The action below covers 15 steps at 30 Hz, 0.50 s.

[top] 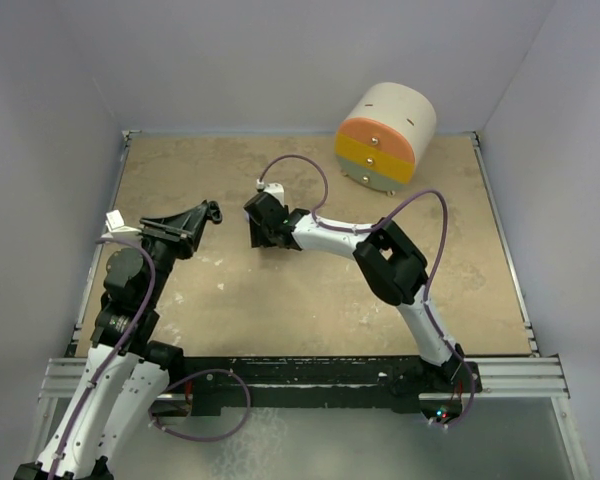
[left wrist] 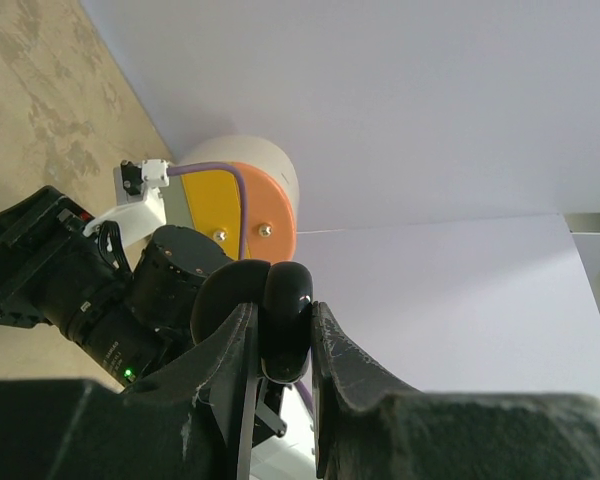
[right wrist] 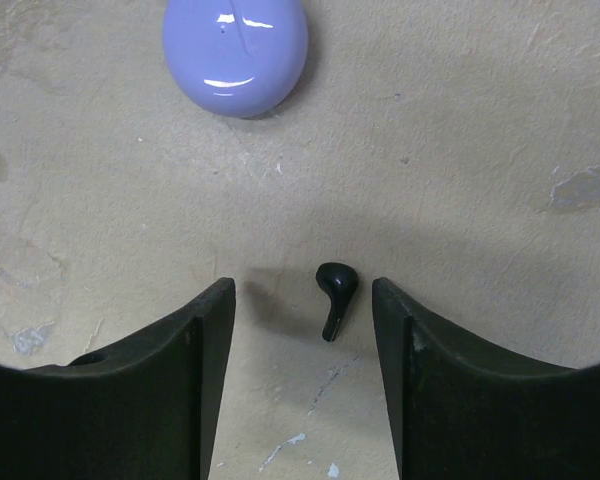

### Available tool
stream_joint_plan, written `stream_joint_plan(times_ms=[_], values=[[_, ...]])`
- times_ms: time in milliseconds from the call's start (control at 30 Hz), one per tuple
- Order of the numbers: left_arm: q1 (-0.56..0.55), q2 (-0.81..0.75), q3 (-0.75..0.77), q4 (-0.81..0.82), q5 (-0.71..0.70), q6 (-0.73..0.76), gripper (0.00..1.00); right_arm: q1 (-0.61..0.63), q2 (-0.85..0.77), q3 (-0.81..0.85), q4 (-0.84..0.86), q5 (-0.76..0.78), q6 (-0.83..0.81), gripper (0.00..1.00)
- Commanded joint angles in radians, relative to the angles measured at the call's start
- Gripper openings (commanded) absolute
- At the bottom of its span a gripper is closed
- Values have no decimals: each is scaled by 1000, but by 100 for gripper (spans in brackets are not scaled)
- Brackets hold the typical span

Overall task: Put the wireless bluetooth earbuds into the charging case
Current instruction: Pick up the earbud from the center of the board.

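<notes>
A black earbud (right wrist: 336, 287), comma-shaped, lies on the tan table between the fingers of my right gripper (right wrist: 303, 292), nearer the right finger. That gripper is open and touches nothing; in the top view the right gripper (top: 263, 233) points down at mid-table. A closed lavender charging case (right wrist: 235, 42) rests on the table just beyond it. My left gripper (left wrist: 283, 312) is shut on a black round charging case (left wrist: 286, 296) and holds it off the table, at the left gripper (top: 206, 212) in the top view. No other earbuds show.
A round beige drawer unit (top: 385, 134) with orange, yellow and grey fronts stands at the back right. White walls close in the table (top: 310, 300) on three sides. The right arm (left wrist: 90, 290) fills the lower left of the left wrist view.
</notes>
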Motion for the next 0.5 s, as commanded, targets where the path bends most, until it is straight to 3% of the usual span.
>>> stream_joint_plan(times_ms=[0, 133, 467], values=[[8, -14, 11, -2, -36, -10, 0, -6, 30, 16, -38, 25, 25, 58], [8, -22, 11, -9, -42, -12, 0, -6, 40, 22, -52, 33, 28, 50], [8, -34, 9, -19, -50, -16, 0, -4, 73, 44, -100, 74, 24, 45]])
